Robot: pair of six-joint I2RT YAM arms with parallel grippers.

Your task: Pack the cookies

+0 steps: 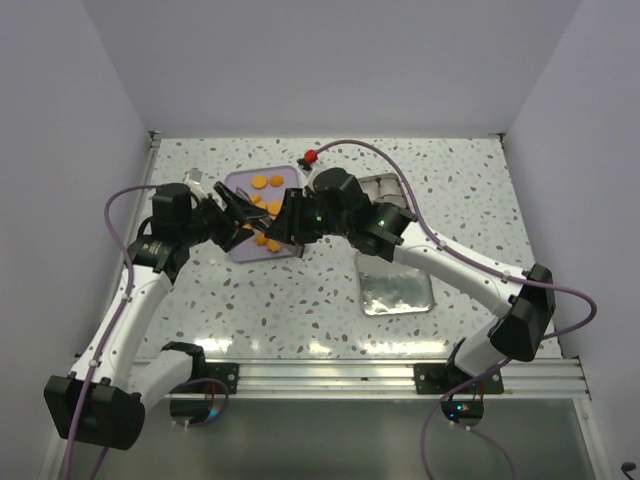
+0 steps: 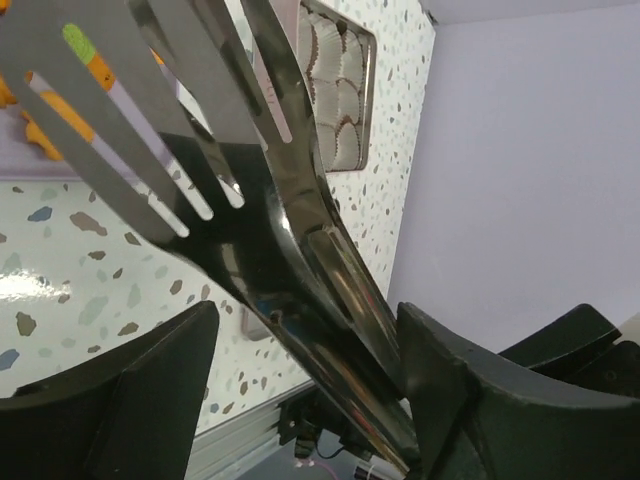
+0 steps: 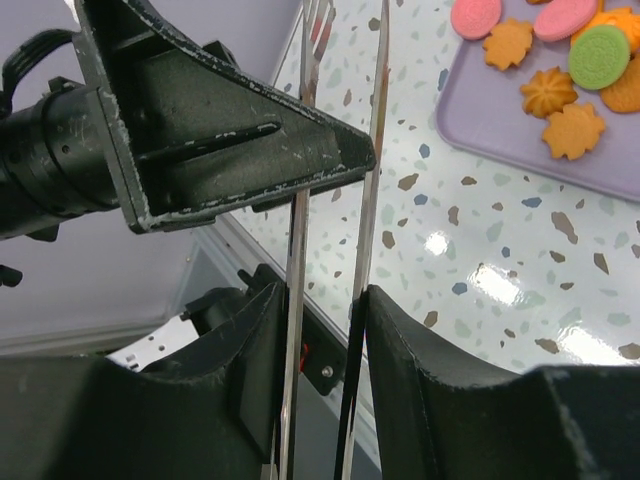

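Orange cookies [image 1: 266,182] sit unpacked on a lilac tray [image 1: 240,185]; right gripper [image 3: 320,292] clamps slotted metal tongs [image 3: 375,150], left gripper [image 2: 305,310] gapes around them.

From above, the left arm [image 1: 165,235] and right arm [image 1: 440,255] meet over the lilac tray [image 1: 237,183] and hide parts of some cookies [image 1: 259,181]. The right arm covers part of the tin of paper cups [image 1: 380,185]. In the left wrist view, shiny tongs [image 2: 270,250] block most cookies at the upper left. In the right wrist view, the top edge cuts off the pink cookies [image 3: 476,15].
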